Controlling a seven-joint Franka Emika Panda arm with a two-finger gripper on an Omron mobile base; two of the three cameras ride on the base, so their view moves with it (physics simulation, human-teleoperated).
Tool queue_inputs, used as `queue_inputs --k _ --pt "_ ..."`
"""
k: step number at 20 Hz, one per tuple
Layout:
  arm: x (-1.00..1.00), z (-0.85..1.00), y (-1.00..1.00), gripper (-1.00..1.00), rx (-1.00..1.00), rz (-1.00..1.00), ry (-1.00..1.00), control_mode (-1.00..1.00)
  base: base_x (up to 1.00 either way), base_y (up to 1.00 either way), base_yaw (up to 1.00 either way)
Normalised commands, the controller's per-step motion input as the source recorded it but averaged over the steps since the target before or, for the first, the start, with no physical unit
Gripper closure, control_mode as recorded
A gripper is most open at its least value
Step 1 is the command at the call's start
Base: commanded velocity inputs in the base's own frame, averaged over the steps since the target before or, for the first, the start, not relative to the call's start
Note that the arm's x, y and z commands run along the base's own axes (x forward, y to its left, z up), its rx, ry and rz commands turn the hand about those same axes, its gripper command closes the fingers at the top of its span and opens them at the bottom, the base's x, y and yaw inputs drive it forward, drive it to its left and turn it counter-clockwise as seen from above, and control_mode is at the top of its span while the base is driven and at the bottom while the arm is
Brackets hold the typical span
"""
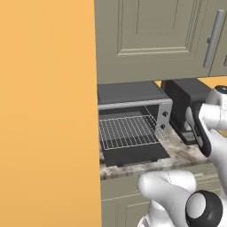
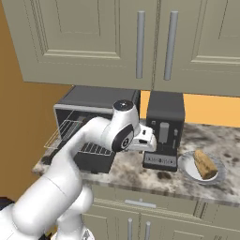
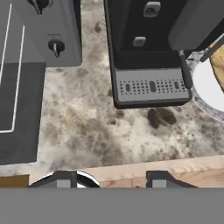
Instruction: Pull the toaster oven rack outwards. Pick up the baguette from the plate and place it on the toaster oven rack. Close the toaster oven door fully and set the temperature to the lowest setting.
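The toaster oven [image 1: 133,95] stands on the counter with its door [image 1: 135,155] folded down flat. The toaster oven rack [image 1: 131,131] juts out over the door. To the right, the baguette [image 2: 205,164] lies on the plate [image 2: 187,169]. My gripper [image 2: 148,144] hangs over the counter between the oven and the black coffee machine, left of the plate. In the hand view my gripper [image 3: 112,179] is open with nothing between its fingertips [image 3: 65,178]. That view also catches the oven's knob panel [image 3: 48,30], the plate's rim [image 3: 208,87] and an end of the baguette [image 3: 218,61].
A tall black coffee machine [image 2: 164,126] stands between the oven and the plate, its drip tray [image 3: 151,85] just ahead of my hand. Upper cabinets [image 2: 140,42] hang above. An orange wall [image 1: 44,111] closes the left. The counter's front edge [image 3: 131,168] runs below my hand.
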Motion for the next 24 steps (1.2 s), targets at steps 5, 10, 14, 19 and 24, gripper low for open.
queue_inputs --k 5,10,14,19,24 --pt "0.18 0.00 -1.00 -1.00 0.00 0.00 0.00 -1.00 0.00 0.00 0.00" --pt "0.28 0.00 -1.00 -1.00 0.00 0.02 0.00 -1.00 0.00 0.00 0.00" --pt "0.48 0.00 -1.00 -1.00 0.00 0.12 0.00 -1.00 0.00 0.00 0.00" --pt "0.57 -0.04 -0.99 -1.00 0.02 0.17 0.00 -1.00 0.00 0.00 0.00" --pt "0.51 -0.22 -0.83 -1.00 0.00 0.19 0.00 -1.00 0.00 0.00 0.00"
